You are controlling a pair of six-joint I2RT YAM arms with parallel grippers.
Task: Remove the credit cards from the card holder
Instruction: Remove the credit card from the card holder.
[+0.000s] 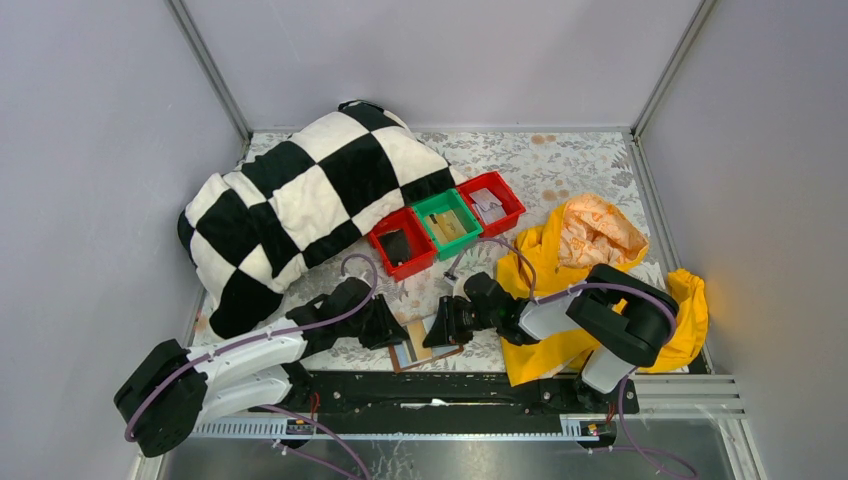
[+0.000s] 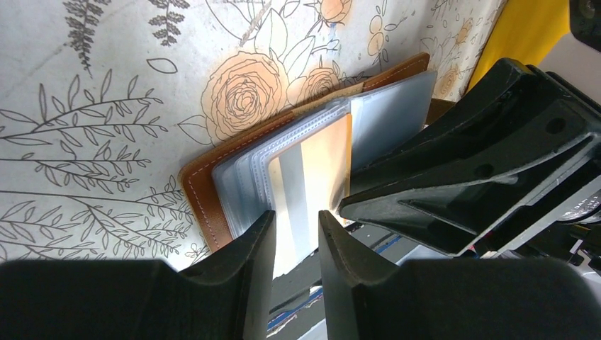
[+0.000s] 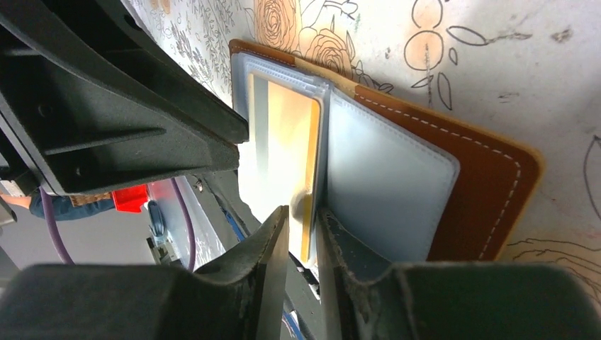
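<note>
left tool [image 2: 296,244] straddles credit card [image 2: 319,170] | grip unclear | card holder [image 2: 202,191] part-hidden

Overhead view: even, diffuse light, soft shadows, sharp focus. In the 2 wrist views the near fingers [image 2: 241,283] are dark and blurred; glare whitens the credit card [image 3: 280,142] just beyond their tips, and the floral cloth [image 2: 106,106] past it is crisp.

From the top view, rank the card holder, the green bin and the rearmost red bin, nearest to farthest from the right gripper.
1. card holder: right at the right gripper, by the table's near edge.
2. green bin: farther back, in the middle of the row of three bins.
3. red bin: the rear end of that row, behind and to the right of the green one.
</note>
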